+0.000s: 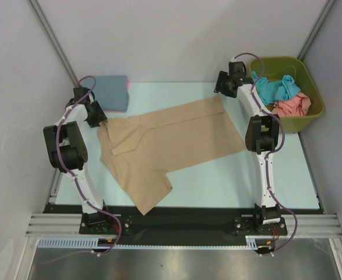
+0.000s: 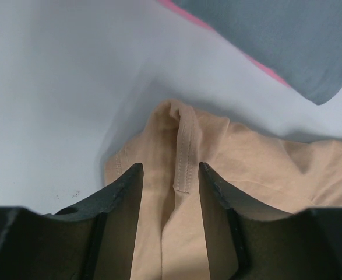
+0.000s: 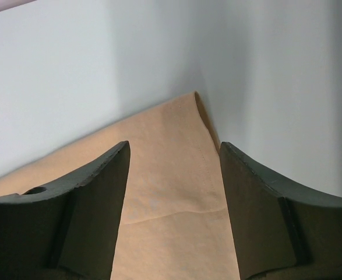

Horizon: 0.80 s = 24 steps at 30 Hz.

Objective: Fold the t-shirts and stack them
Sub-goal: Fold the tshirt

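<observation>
The tan t-shirt (image 1: pixel 171 140) lies spread across the pale table, with a sleeve reaching toward the near edge. My left gripper (image 1: pixel 99 119) is open at the shirt's left end. In the left wrist view its jaws (image 2: pixel 171 175) stand apart over a stitched seam of the tan cloth (image 2: pixel 246 169). My right gripper (image 1: pixel 220 90) is open at the shirt's far right corner. In the right wrist view its jaws (image 3: pixel 173 151) straddle that corner (image 3: pixel 171 186). A folded slate blue t-shirt (image 1: pixel 111 92) lies on a pink one (image 1: pixel 127 87) at the far left.
An olive-green bin (image 1: pixel 310 119) at the far right holds a teal t-shirt (image 1: pixel 275 87) and a salmon one (image 1: pixel 293 106). The slate blue shirt (image 2: pixel 287 35) and a pink edge (image 2: pixel 188 14) lie just beyond my left gripper. Grey walls enclose the table.
</observation>
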{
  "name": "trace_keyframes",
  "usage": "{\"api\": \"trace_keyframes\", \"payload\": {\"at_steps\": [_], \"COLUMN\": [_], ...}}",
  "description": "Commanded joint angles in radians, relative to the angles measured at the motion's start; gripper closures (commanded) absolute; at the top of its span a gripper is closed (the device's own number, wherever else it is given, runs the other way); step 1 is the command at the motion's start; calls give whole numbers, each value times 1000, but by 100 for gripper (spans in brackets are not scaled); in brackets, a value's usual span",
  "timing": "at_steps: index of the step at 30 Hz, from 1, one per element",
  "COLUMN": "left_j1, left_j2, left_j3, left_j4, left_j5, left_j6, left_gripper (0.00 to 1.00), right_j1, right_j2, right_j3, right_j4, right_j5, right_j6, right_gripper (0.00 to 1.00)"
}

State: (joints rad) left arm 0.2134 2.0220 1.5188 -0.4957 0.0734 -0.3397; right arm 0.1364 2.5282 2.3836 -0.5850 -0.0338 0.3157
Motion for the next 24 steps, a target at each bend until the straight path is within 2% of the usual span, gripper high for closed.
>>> {"api": "trace_keyframes", "payload": {"at_steps": [1, 11, 21, 24], "left_j1": [9, 9, 11, 9], "left_j2": [-12, 84, 109, 101], "left_j3": [40, 104, 130, 129], "left_j4": [72, 66, 62, 60], "left_j5": [2, 22, -4, -14], "left_j6": [-10, -79, -84, -81], "left_gripper": [52, 51, 71, 71], "right_j1": [-6, -14, -14, -15], "right_j2": [-3, 20, 50, 66], "right_j3": [-3, -6, 14, 15], "right_j4": [42, 80, 96, 102], "right_j5": [-14, -32, -41, -51], "right_j6": [-21, 6, 2, -9], "right_gripper": [32, 31, 31, 35]}}
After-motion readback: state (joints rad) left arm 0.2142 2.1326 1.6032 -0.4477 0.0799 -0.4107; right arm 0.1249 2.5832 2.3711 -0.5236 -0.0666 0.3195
